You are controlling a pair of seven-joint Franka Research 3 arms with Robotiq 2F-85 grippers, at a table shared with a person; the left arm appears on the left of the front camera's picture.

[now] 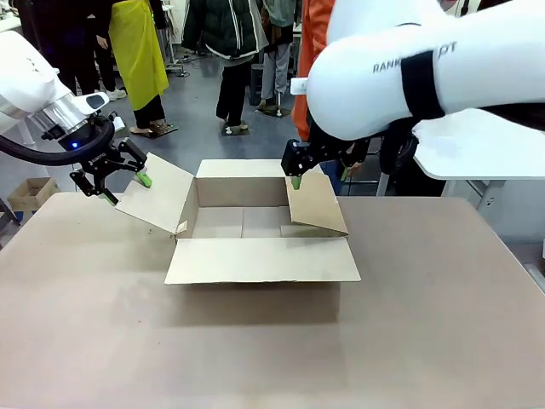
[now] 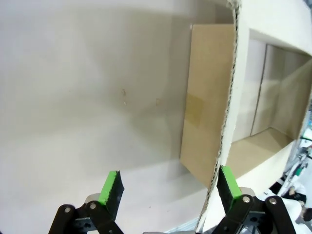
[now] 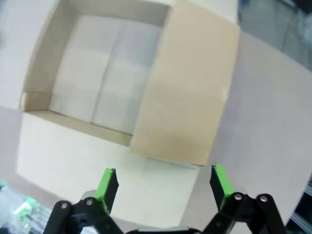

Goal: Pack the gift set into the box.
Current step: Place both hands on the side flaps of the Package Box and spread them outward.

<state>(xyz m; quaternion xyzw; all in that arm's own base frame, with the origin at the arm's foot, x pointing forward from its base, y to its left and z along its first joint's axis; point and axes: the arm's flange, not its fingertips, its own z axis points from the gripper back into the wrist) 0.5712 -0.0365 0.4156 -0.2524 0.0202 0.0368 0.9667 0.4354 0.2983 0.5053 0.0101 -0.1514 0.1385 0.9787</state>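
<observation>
Standing open on the table (image 1: 426, 324), the box (image 1: 255, 260), showing a bare cardboard floor inside. Hovering at the box's left flap, left gripper (image 1: 128, 189), fingers apart. Hanging over its right flap, right gripper (image 1: 295, 179), fingers likewise spread.

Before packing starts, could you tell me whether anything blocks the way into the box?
Yes: the right flap leans inward over the right side of the open box, just below the right end effector. The other flaps stand clear.
</observation>
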